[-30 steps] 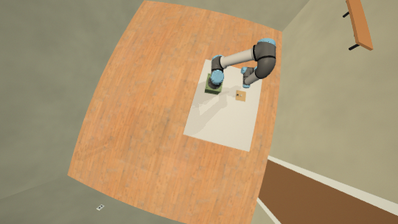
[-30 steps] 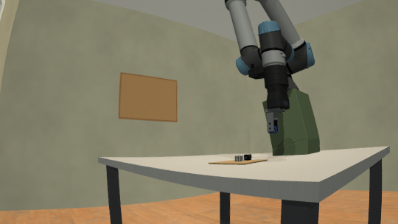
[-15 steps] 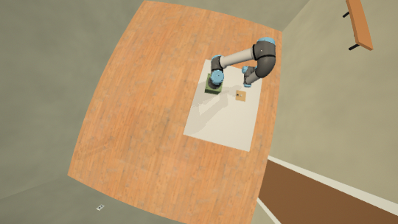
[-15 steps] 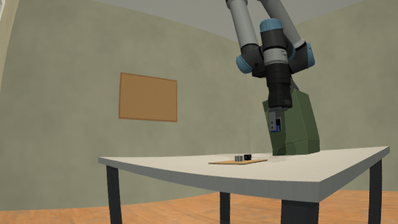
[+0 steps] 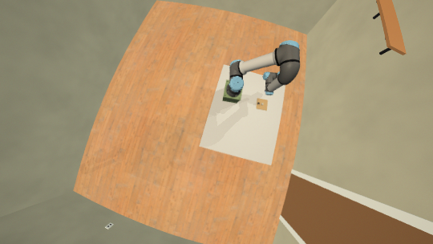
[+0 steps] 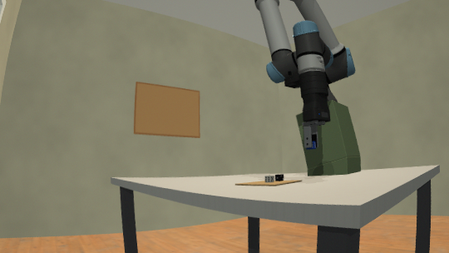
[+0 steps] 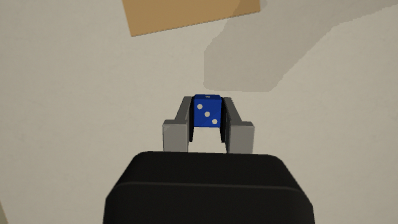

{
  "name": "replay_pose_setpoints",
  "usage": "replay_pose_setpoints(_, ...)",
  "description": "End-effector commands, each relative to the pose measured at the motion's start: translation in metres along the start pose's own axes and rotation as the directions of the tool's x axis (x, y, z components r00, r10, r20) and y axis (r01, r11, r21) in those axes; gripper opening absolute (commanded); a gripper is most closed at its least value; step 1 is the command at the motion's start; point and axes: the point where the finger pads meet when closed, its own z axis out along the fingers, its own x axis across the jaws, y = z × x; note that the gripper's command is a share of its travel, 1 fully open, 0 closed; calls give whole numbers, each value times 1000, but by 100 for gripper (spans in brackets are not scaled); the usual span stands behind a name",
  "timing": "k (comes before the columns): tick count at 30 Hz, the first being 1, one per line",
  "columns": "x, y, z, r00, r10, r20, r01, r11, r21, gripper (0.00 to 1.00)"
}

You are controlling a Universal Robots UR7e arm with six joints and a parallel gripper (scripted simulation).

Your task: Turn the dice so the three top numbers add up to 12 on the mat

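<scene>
My gripper (image 7: 207, 110) is shut on a blue die (image 7: 207, 111) whose face with three white pips is turned to the wrist camera. In the side view the gripper (image 6: 310, 142) holds the blue die (image 6: 313, 144) above the table, to the right of the mat. The tan mat (image 6: 263, 182) lies flat on the table and carries a white die (image 6: 268, 178) and a black die (image 6: 279, 176). In the wrist view only one side of the mat (image 7: 190, 15) shows at the top edge. In the overhead view the mat (image 5: 261, 106) lies close to the arm's wrist.
The green robot base (image 6: 330, 141) stands behind the gripper at the back of the table (image 6: 291, 193). The table's front edge is near the mat.
</scene>
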Motion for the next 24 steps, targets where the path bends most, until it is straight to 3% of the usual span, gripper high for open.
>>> replay_pose_setpoints(1, 0, 0, 0, 1000, 1, -1, -1, 999, -36, 40)
replay_pose_setpoints(4, 0, -1, 0, 1000, 1, -1, -1, 999, -52, 40)
replay_pose_setpoints(6, 0, -1, 0, 1000, 1, -1, -1, 996, -91, 40)
replay_pose_setpoints(14, 0, -3, 2, 1000, 0, -2, 0, 946, -324, 40)
replay_pose_setpoints(19, 0, -4, 2, 1000, -1, -1, 0, 899, -437, 40)
replay_pose_setpoints(21, 0, -4, 2, 1000, -1, -1, 0, 899, -437, 40)
replay_pose_setpoints(24, 0, -5, 2, 1000, -1, -1, 0, 841, -541, 40)
